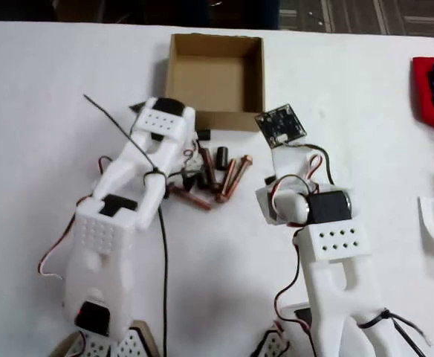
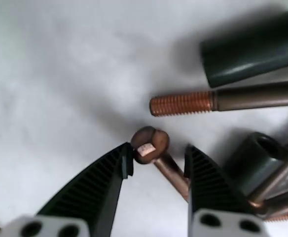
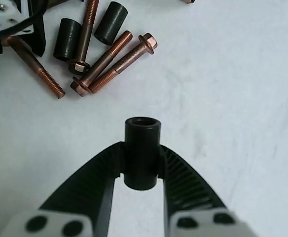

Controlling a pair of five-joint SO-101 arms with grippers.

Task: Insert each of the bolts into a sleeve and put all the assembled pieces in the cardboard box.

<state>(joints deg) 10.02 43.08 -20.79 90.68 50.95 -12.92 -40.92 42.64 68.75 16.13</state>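
Copper bolt (image 2: 151, 145) lies on the white desk (image 1: 366, 97) between the spread fingers of the left claw (image 2: 159, 160), which is open and not clamped. Its head points to the upper left of the left wrist view, shank running to the lower right. In the high view the left arm (image 1: 128, 186) stretches from lower left up to the pile of bolts (image 1: 228, 178) at centre. The right claw (image 3: 141, 165) grips a black sleeve (image 3: 142, 148), long axis up-down in frame, open bore on top. The cardboard box (image 1: 215, 74) sits at upper centre.
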